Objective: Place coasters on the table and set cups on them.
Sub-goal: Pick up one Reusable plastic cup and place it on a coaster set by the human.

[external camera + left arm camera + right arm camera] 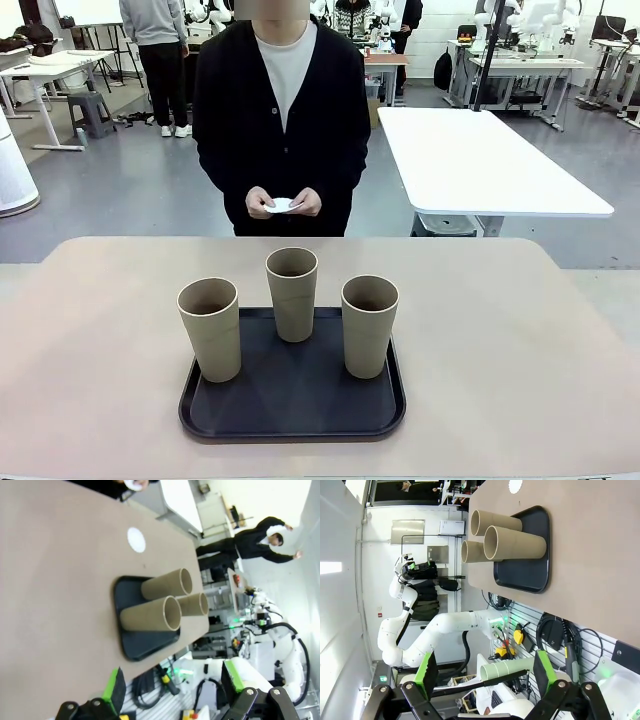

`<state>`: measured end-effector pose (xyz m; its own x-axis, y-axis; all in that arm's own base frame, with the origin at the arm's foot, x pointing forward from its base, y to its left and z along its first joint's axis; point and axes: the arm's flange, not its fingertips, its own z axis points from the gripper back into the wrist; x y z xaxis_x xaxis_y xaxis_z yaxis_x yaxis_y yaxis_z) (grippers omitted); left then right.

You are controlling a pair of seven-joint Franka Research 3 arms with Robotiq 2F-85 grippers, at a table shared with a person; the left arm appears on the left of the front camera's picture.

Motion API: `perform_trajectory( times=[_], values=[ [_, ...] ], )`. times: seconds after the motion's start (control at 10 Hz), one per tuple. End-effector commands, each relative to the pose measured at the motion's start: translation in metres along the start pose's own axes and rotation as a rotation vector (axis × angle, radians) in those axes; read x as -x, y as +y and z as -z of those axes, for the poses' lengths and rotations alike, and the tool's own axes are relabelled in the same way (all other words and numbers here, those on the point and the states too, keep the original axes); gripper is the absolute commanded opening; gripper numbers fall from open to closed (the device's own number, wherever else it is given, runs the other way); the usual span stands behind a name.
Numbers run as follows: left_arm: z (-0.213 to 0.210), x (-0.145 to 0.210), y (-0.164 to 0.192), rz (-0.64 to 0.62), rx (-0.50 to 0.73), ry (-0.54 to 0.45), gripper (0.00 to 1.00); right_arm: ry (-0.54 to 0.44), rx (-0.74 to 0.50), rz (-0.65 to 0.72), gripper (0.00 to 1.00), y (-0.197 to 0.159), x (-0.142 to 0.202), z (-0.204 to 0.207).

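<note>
1. Standing upright on the black tray (290, 405) near the middle of the desk's (100, 350) near edge, the three cups (292, 293) are probably staged there until coasters are down.
2. One coaster (136, 539) lies between tray and far edge; the person's hands (283, 203) hold another beyond that edge.
3. Left pincer (174, 682) and right pincer (485, 672) gape empty off the near edge, likely leaving the person room.

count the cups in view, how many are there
3, all upright on the black tray: left cup at its left side, middle cup at the back, right cup at its right side. None seems hidden.
</note>
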<state>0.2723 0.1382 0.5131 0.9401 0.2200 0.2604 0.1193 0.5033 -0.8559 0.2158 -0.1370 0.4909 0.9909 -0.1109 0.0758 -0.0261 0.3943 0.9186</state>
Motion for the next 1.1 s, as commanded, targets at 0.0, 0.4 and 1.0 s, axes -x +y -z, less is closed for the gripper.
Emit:
perform_trajectory(
  times=[0.0,0.4,1.0],
  values=[
    [-0.002,-0.001,0.000,0.015,0.019,-0.007,1.00,-0.004,-0.014,-0.006,1.00,0.002,-0.001,-0.001],
    [-0.002,-0.001,0.000,0.015,0.019,-0.007,1.00,-0.004,-0.014,-0.006,1.00,0.002,-0.001,-0.001],
    [-0.002,-0.001,0.000,0.015,0.019,-0.007,1.00,0.051,0.012,-0.035,1.00,0.012,-0.003,0.005]
  ],
)
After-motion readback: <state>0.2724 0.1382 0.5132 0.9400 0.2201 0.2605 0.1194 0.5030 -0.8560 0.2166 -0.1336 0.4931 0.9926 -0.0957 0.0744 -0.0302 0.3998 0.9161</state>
